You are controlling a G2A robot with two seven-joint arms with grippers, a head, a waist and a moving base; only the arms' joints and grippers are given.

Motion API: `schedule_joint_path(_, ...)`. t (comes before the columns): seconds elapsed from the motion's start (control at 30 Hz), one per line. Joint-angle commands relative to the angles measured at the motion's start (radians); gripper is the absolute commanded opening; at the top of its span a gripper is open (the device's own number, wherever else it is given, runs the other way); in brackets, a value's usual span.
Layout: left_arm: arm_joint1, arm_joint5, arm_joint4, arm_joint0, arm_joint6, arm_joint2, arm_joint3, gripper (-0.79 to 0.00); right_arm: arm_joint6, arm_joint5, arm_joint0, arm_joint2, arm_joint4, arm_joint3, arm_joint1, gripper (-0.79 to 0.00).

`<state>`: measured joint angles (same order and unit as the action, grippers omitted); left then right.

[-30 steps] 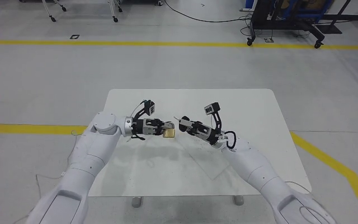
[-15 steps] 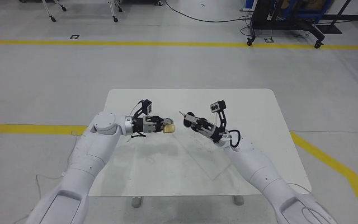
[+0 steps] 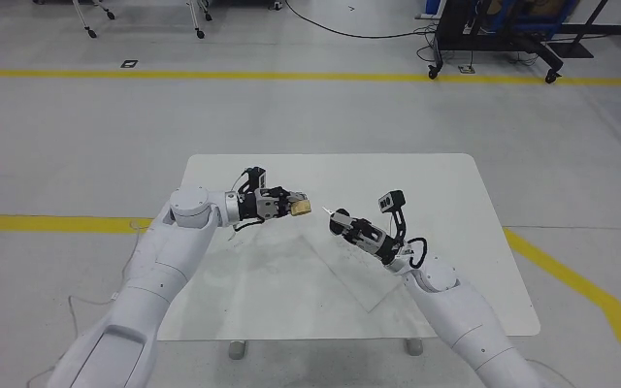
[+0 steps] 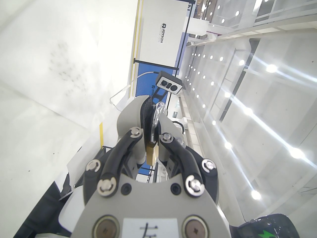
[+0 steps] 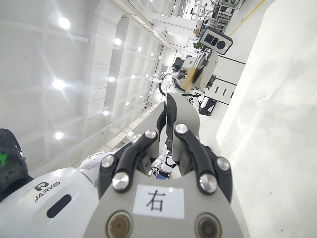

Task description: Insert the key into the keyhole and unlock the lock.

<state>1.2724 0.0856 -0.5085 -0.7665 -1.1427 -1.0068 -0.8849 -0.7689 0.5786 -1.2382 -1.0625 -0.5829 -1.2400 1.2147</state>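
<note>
White table (image 3: 456,184), top view: left gripper (image 3: 289,206) pinches the lock (image 3: 300,206); right gripper (image 3: 340,221) pinches the key (image 3: 332,212), its tip aimed lockward, near but apart.
Left wrist: lock (image 4: 150,153) clamped between fingers (image 4: 128,117).
Right wrist: lock (image 5: 188,79) lies ahead, slightly off-axis.

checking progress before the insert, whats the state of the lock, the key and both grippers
lock: held above the table, key not in it
key: held, tip toward the lock, apart from it
left gripper: shut on the lock
right gripper: shut on the key
</note>
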Motion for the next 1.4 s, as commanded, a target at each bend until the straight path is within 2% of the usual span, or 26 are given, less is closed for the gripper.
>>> schedule_joint_path(0.0,0.001,-0.001,-0.013,-0.008,0.016,-0.004,-0.011,-0.785,0.0,0.0,0.0,0.0,0.0,-0.001,0.0,-0.785)
schedule_joint_path(0.1,0.0,-0.007,-0.01,-0.022,0.048,-0.009,-0.049,-0.785,0.0,0.0,0.0,0.0,0.0,-0.001,0.0,-0.785)
schedule_joint_path(0.17,-0.003,-0.017,0.024,-0.032,0.102,-0.01,-0.067,-0.785,0.042,-0.014,-0.008,0.012,0.037,-0.019,0.003,-0.785)
schedule_joint_path(0.23,-0.005,-0.026,0.078,-0.045,0.193,-0.009,-0.085,-0.785,0.16,0.007,-0.024,0.021,0.157,-0.04,0.007,-0.785)
schedule_joint_path(0.37,-0.003,-0.035,0.136,-0.077,0.334,0.001,-0.151,-0.785,0.37,-0.014,-0.081,0.036,0.321,-0.118,0.015,-0.785)
schedule_joint_path(0.47,-0.001,-0.037,0.142,-0.098,0.381,0.002,-0.191,-0.785,0.507,-0.086,-0.12,0.052,0.423,-0.187,0.022,-0.785)
schedule_joint_path(0.63,-0.003,-0.015,0.149,-0.116,0.391,-0.004,-0.209,-0.785,0.617,-0.176,-0.142,0.084,0.532,-0.233,0.033,-0.785)
schedule_joint_path(0.83,-0.003,-0.013,0.162,-0.123,0.385,-0.005,-0.227,-0.785,0.642,-0.204,-0.151,0.096,0.556,-0.251,0.04,-0.785)
schedule_joint_path(1.37,-0.012,-0.032,0.201,-0.153,0.386,-0.031,-0.279,-0.785,0.644,-0.233,-0.131,0.086,0.493,-0.222,0.059,-0.785)
